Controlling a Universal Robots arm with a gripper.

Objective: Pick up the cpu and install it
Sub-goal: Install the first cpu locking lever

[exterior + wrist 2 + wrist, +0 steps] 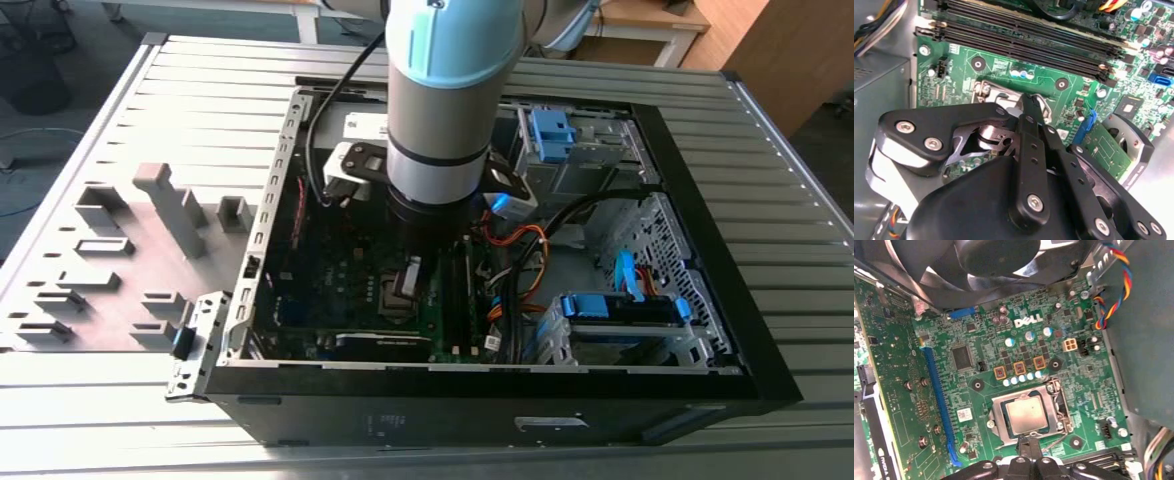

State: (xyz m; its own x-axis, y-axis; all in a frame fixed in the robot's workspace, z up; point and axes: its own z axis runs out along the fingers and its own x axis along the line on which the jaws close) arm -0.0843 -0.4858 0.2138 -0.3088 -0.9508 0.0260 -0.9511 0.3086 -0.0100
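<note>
The cpu, a small square chip with a dull silver top, lies flat in the socket on the green motherboard. My gripper hangs just over the socket's edge beside the chip, its two dark fingers drawn together with nothing between them. In the second wrist view the gripper and its black linkage cover most of the socket. In the exterior view the gripper reaches down into the open PC case above the socket area.
Long black memory slots run beside the socket. A black fan and a blue expansion slot border it. Coloured cables and blue drive cages fill the case's right side. Grey fixture blocks stand on the exterior view's left.
</note>
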